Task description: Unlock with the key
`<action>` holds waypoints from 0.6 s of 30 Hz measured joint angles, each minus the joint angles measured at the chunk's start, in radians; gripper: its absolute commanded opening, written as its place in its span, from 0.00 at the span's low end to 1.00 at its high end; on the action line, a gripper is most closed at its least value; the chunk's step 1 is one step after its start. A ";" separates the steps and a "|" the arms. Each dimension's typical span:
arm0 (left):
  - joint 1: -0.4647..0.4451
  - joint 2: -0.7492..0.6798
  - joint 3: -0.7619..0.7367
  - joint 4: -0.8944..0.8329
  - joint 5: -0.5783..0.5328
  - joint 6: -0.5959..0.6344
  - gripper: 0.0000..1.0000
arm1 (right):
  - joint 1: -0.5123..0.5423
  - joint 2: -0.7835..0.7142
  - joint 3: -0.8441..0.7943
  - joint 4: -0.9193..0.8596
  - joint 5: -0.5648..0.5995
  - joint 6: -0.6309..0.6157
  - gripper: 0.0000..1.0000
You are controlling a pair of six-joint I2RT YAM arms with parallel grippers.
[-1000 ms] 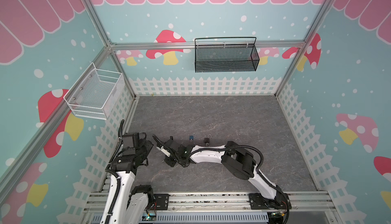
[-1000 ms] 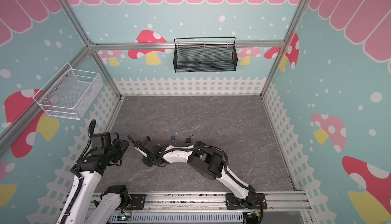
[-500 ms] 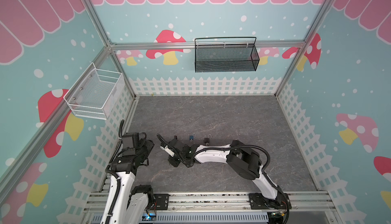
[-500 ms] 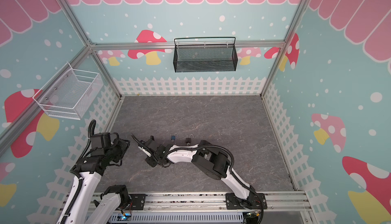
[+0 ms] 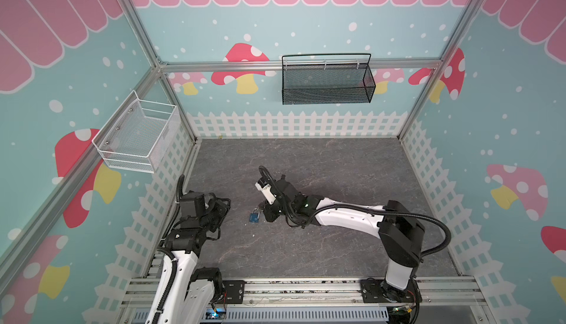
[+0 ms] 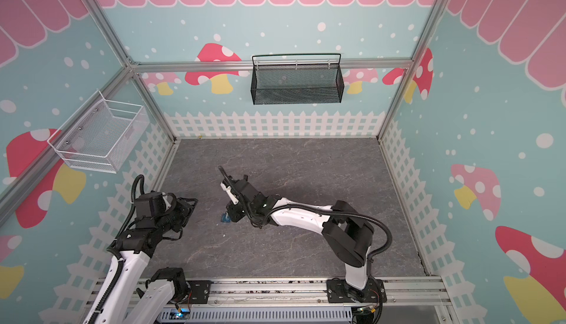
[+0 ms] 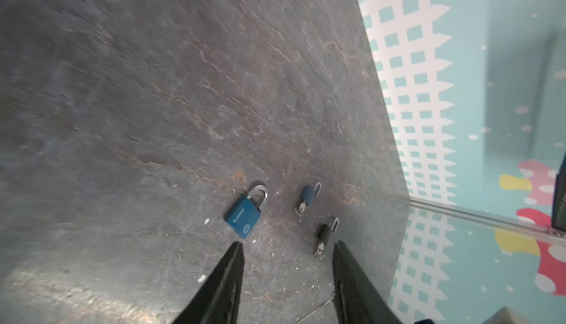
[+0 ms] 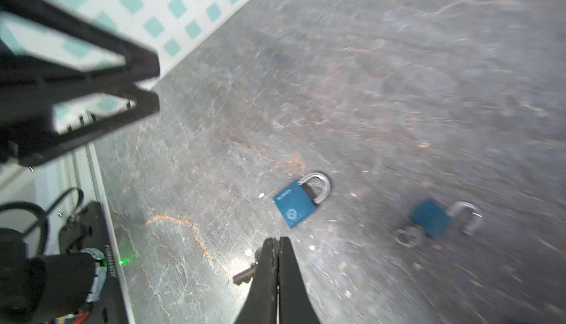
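Note:
A blue padlock (image 5: pixel 254 217) (image 6: pixel 225 217) with its shackle closed lies flat on the grey floor (image 5: pixel 321 166). It also shows in the left wrist view (image 7: pixel 244 216) and the right wrist view (image 8: pixel 294 204). My right gripper (image 8: pixel 278 239) (image 5: pixel 264 210) hovers just beside it, shut on a small metal key (image 8: pixel 243 276) whose blade sticks out sideways from the fingers. My left gripper (image 7: pixel 288 246) (image 5: pixel 224 206) stands open and empty near the left wall, pointing toward the padlock.
A smaller blue padlock (image 7: pixel 307 197) (image 8: pixel 430 218) and a black padlock (image 7: pixel 326 233) lie past the big one, each with its shackle open and a key in it. A white basket (image 5: pixel 137 139) hangs on the left wall. A black basket (image 5: pixel 326 82) hangs on the back wall.
My right gripper has moved toward the back wall and lifted, uncovering the big blue padlock and now covering the two small ones in the top views. The left arm has shifted and turned a little.

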 measured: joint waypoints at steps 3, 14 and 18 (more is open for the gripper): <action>-0.111 -0.009 -0.031 0.109 -0.016 -0.008 0.47 | -0.051 -0.074 -0.034 -0.007 -0.002 0.052 0.00; -0.550 0.169 -0.092 0.658 -0.158 0.103 0.45 | -0.195 -0.329 -0.186 -0.031 -0.020 0.221 0.00; -0.642 0.250 -0.157 0.888 -0.187 0.174 0.43 | -0.233 -0.383 -0.214 -0.030 -0.043 0.265 0.00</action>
